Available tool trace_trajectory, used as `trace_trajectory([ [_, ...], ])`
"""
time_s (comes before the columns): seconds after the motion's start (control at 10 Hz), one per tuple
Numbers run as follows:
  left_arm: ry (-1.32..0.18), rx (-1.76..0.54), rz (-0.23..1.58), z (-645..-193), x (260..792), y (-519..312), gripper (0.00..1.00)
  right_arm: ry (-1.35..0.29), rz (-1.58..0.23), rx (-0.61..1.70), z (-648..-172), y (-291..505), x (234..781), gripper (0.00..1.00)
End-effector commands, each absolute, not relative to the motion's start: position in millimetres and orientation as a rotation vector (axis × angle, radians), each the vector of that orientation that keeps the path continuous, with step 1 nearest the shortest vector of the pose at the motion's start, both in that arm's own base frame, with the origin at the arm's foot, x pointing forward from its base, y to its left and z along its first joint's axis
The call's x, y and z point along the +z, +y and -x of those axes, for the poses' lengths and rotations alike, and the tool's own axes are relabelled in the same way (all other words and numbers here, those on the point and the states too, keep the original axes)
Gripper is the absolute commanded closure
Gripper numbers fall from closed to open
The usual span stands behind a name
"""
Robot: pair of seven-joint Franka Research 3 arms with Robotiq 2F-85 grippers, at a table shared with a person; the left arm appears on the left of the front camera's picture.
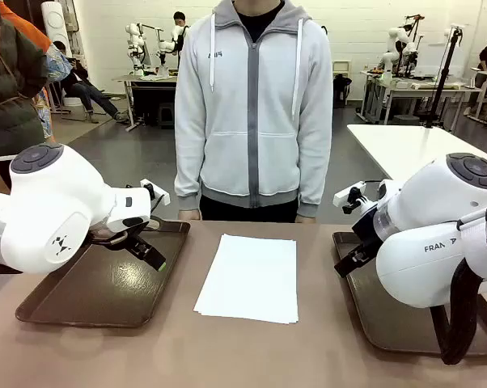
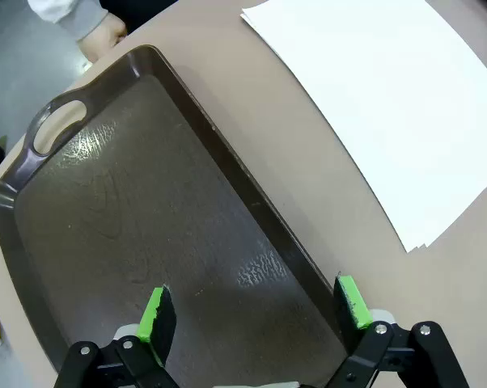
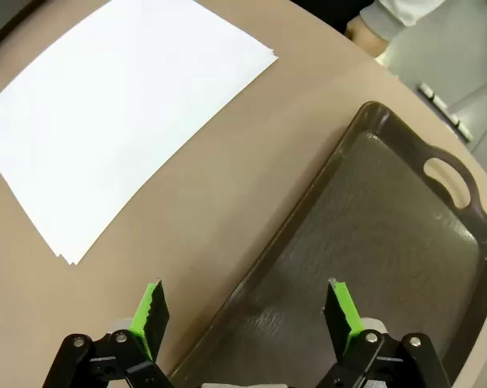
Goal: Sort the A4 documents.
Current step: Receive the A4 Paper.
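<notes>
A stack of A4 documents is seen lying flat in the middle of the counter, between two dark brown handled trays. The sheets are slightly fanned, so that several edges are shown at one corner. The left tray is set on the robot's left of the stack and the right tray on its right. Neither tray is touched by the paper, and a strip of bare counter is left on each side.

The left gripper is held above the left tray, near the long rim that faces the stack. Its jaws are spread wide and nothing is gripped between the green pads. One pad is seen over the tray floor, the other at the rim.

The right gripper is held over the inner rim of the right tray. It is likewise spread wide and nothing is held. One pad is seen over bare counter and the other over the tray floor, with the rim running between them.

A person in a grey zip hoodie is seen standing at the far edge of the counter, directly behind the stack.
</notes>
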State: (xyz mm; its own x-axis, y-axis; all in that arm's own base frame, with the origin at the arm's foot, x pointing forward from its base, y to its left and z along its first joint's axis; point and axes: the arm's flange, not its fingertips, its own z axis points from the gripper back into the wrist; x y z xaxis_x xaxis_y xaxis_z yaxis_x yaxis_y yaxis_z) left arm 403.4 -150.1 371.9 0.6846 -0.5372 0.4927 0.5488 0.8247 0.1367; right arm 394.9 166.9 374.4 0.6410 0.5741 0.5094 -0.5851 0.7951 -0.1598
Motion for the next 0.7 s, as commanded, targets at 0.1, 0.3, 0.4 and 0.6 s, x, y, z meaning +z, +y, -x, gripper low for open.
trace_trajectory([
  [0.1, -0.545, -0.609, 0.022, -403.4, 371.9, -150.1, 0.00, -0.574, -0.020, 0.661, -394.9, 166.9, 374.3, 0.00],
  [0.3, -0.545, -0.609, 0.022, -403.4, 371.9, -150.1, 0.00, -0.574, -0.020, 0.661, -394.9, 166.9, 374.3, 0.00],
  [0.4, -0.545, -0.609, 0.022, -403.4, 371.9, -150.1, 0.00, -0.574, -0.020, 0.661, -394.9, 166.9, 374.3, 0.00],
  [0.6, -0.545, -0.609, 0.022, -403.4, 371.9, -150.1, 0.00, -0.574, -0.020, 0.661, -394.9, 166.9, 374.3, 0.00],
])
